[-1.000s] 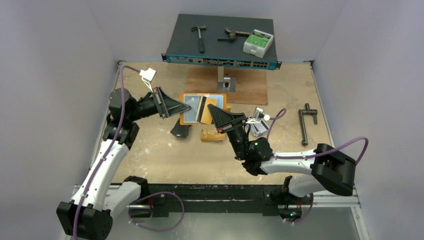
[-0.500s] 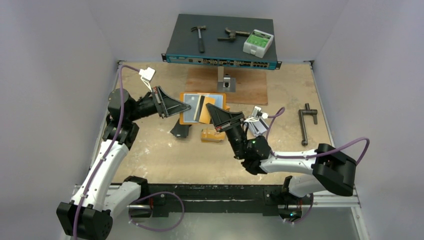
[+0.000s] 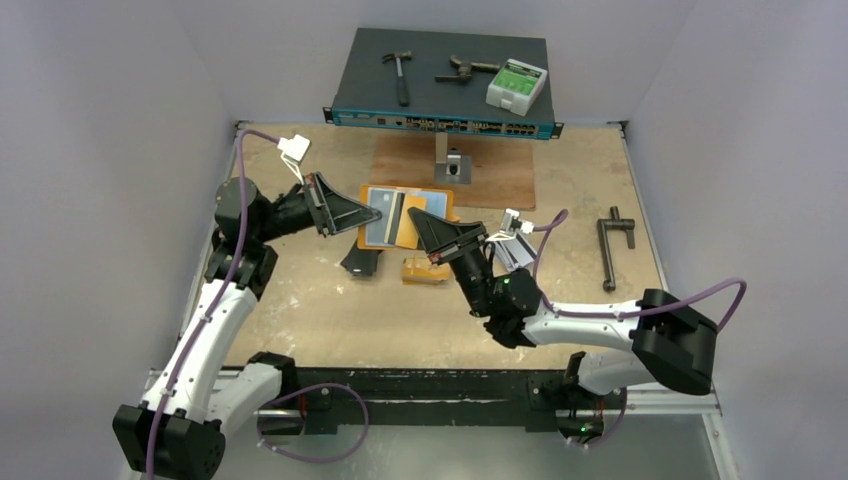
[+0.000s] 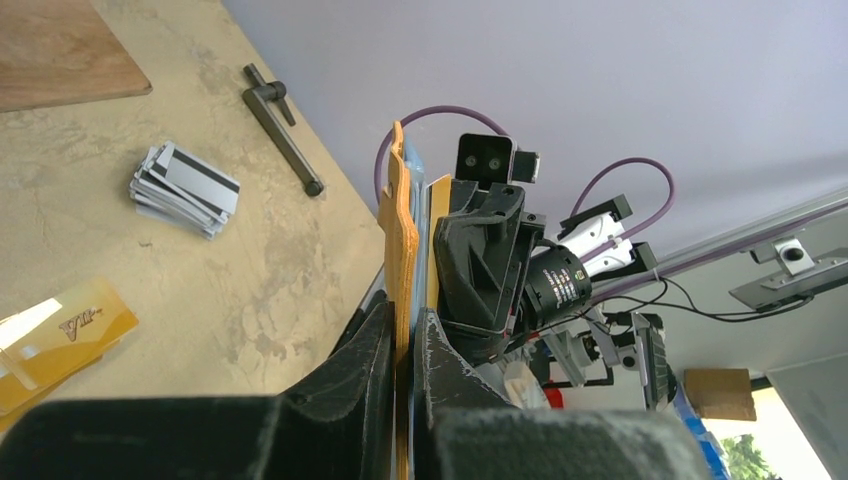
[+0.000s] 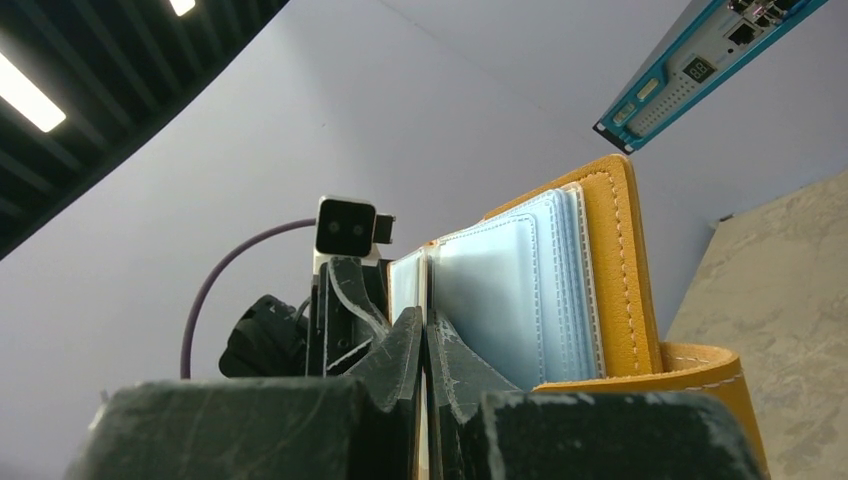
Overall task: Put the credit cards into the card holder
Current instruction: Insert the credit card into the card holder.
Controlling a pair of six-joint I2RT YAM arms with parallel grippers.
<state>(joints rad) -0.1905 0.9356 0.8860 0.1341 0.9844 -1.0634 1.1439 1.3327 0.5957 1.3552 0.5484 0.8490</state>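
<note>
At the near edge, a black rail (image 3: 420, 388) is carrying both arm bases, and purple cables are looping along each arm. The table (image 3: 330, 320) is showing a worn tan surface, blotched with pale smears and scuffs. Pale lilac walls (image 3: 110, 150) are closing it in on the left, right and far sides.

Toward the middle, a black folded case (image 3: 360, 262) is lying left of a yellow-orange card stack (image 3: 424, 270). A silver-grey card stack (image 4: 185, 190) is sitting further right, partly hidden under the right arm from above. A black T-handled tool (image 3: 612, 245) is lying near the right edge, well apart from the rest.

Just beyond them, the card holder (image 5: 610, 280) is hanging open off the table between the two grippers, its clear sleeves fanning out. The left gripper (image 3: 374, 213) is pinching the holder's orange cover from the left, jaws narrow around it. The right gripper (image 3: 415, 216) is reaching in from the right with its jaws pressed together on a yellow-orange card (image 4: 437, 240). The card's black stripe is showing from above and its edge is sitting just beside the sleeves. Whether it is entering a sleeve cannot be told.

Farther back, a brown wooden board (image 3: 490, 178) is lying flat with a small metal bracket (image 3: 455, 166) standing on it. At the far edge, a dark network switch (image 3: 440, 100) is bearing a hammer (image 3: 400, 76), a pliers-like tool (image 3: 465, 70) and a white-and-green box (image 3: 517, 86).
</note>
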